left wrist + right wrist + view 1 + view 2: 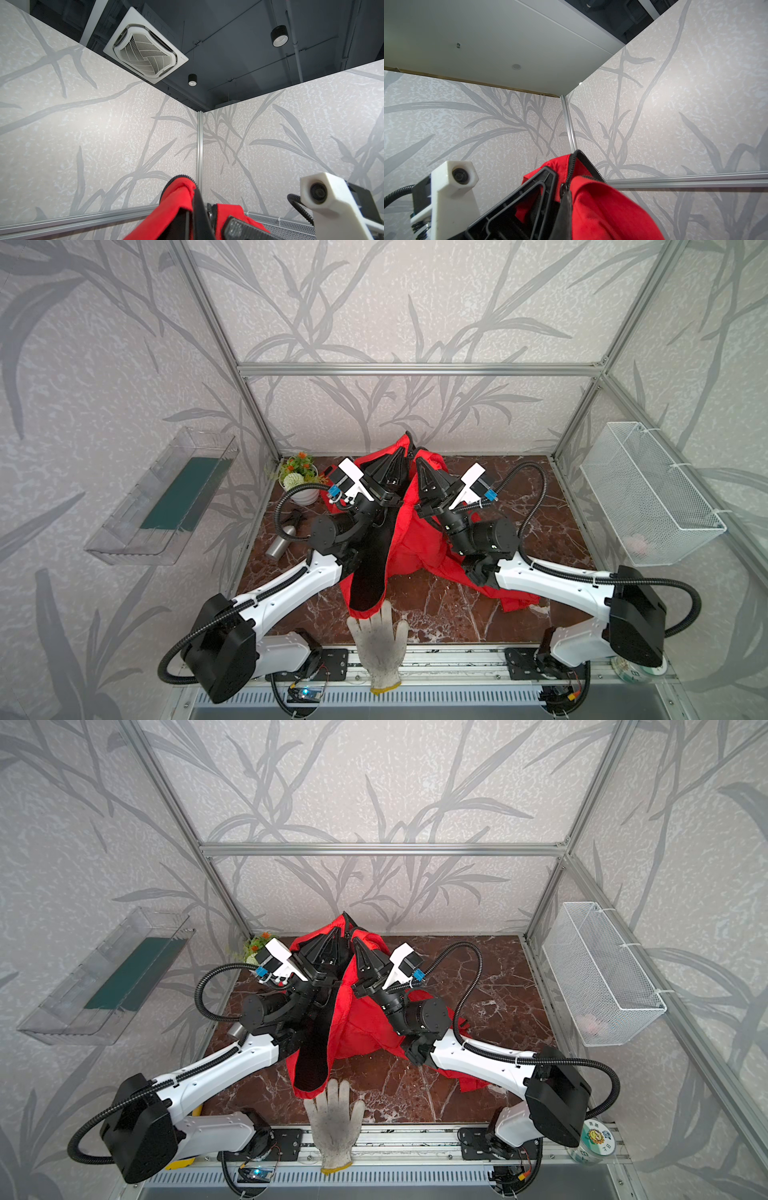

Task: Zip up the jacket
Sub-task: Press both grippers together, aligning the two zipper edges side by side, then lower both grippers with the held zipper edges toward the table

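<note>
The red jacket (415, 539) hangs bunched between my two raised arms in both top views, and its hem trails on the marble floor (457, 614). A strip of black lining (370, 572) faces up on the left. My left gripper (401, 451) is shut on the jacket's top edge. My right gripper (418, 461) is shut on the top edge right beside it. In the left wrist view the jacket (178, 199) folds over my left gripper (197, 197), edged by black zipper teeth (176, 177). In the right wrist view the zipper (578, 154) runs down to my right gripper (566, 201).
A white work glove (380, 641) lies at the front edge, just below the jacket hem. A potted plant (301, 479) and a metal bottle (282, 539) stand at the left. A wire basket (648, 493) hangs on the right wall and a clear tray (166, 497) on the left one.
</note>
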`<state>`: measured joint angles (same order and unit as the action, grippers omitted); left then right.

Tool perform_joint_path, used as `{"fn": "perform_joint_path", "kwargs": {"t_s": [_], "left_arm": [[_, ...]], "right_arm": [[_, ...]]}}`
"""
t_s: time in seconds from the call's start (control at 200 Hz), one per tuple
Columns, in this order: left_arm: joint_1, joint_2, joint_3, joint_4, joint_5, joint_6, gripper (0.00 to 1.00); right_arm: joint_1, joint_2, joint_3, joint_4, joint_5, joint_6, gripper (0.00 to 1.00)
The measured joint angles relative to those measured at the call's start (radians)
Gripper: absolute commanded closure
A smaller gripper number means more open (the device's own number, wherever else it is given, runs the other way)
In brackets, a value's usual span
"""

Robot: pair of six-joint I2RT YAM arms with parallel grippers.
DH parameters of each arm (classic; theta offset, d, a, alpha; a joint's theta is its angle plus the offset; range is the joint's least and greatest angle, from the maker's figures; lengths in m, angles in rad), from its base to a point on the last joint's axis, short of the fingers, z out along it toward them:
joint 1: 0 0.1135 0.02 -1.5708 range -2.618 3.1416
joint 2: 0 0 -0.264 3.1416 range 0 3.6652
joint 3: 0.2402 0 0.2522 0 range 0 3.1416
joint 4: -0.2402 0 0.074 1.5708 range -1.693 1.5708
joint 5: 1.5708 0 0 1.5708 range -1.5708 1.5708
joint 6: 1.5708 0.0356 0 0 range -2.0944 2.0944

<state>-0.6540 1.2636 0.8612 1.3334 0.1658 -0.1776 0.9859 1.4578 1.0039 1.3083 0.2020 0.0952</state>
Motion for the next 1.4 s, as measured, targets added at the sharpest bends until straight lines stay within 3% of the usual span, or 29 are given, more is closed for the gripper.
{"fn": "perform_joint_path", "kwargs": {"t_s": [0.84, 1.4], "left_arm": [[0.001, 0.0, -0.036, 0.037, -0.008, -0.043, 1.0], [0.01, 0.039, -0.072, 0.071, -0.047, -0.044, 1.0]], "right_arm": [[-0.003, 0.043, 0.061, -0.002, 0.0, 0.006, 1.0], [-0.071, 0.103, 0.095, -0.037, -0.012, 0.092, 1.0]]}}
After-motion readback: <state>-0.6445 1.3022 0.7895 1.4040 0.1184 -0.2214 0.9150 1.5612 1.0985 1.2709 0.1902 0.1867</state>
